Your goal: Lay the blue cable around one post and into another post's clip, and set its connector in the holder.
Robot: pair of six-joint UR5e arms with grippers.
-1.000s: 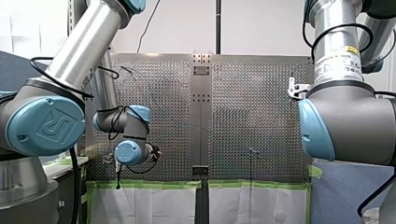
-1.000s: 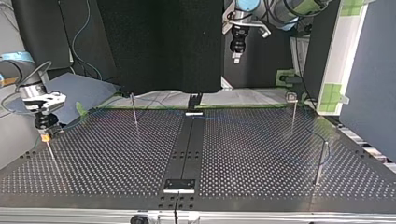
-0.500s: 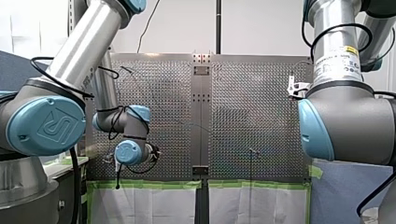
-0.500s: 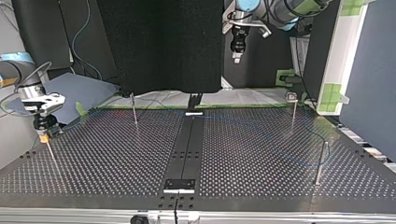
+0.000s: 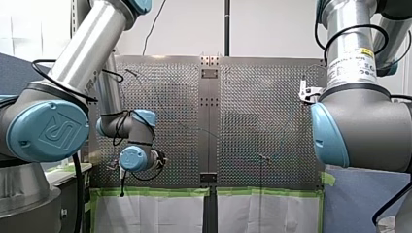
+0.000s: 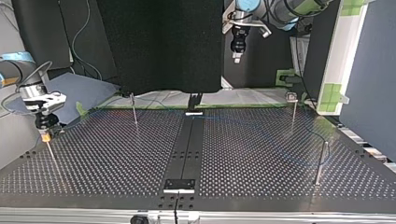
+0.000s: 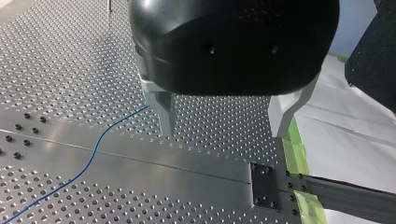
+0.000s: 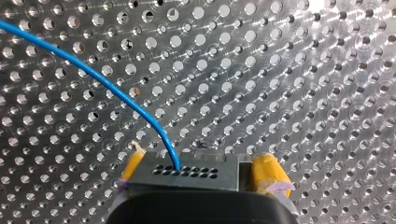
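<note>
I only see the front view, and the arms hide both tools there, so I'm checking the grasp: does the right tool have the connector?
Observer: Yes. In the right wrist view the right tool is shut on the grey connector, and the blue cable runs out of it.
Operator: And the left tool?
Observer: In the left wrist view the left tool is open with nothing between its fingers. The cable lies on the table beside it.
Operator: Where is the right tool?
Observer: At the top view's left, just over the top of a thin post.
</note>
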